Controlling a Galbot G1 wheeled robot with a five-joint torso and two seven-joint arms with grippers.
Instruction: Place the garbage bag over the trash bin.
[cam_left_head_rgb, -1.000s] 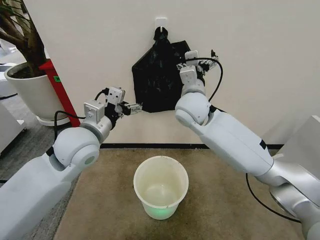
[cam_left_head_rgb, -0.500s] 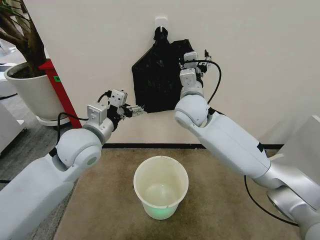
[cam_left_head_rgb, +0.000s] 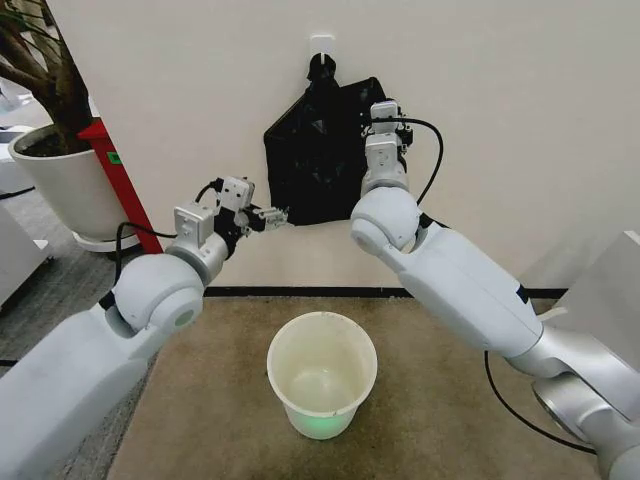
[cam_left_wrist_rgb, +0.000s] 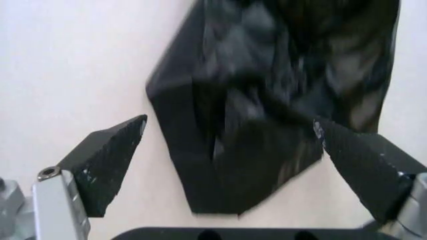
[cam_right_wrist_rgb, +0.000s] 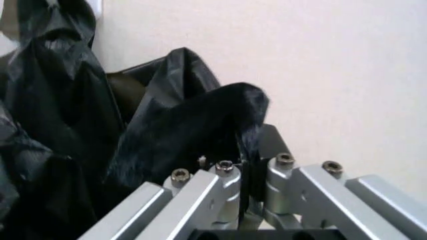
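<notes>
The black garbage bag (cam_left_head_rgb: 316, 150) hangs flat against the wall from a hook, together with a black bundle. My right gripper (cam_left_head_rgb: 385, 110) is at its upper right corner. In the right wrist view the right gripper (cam_right_wrist_rgb: 245, 167) is shut on a raised fold of the garbage bag (cam_right_wrist_rgb: 193, 125). My left gripper (cam_left_head_rgb: 277, 213) is open beside the bag's lower left corner, not touching it. In the left wrist view the bag (cam_left_wrist_rgb: 267, 110) hangs just beyond the open left gripper (cam_left_wrist_rgb: 230, 124). The white trash bin (cam_left_head_rgb: 370, 350) stands upright on the floor below, between both arms.
A white wall hook (cam_left_head_rgb: 321, 44) holds the bags. A large white plant pot (cam_left_head_rgb: 60, 185) and a red post (cam_left_head_rgb: 118, 175) stand at the left. A pale cabinet (cam_left_head_rgb: 610, 290) is at the right. Tan carpet (cam_left_head_rgb: 450, 410) surrounds the bin.
My right gripper has closed on the bag's upper right corner. My left gripper has edged right toward the lower left corner. The bin has not moved.
</notes>
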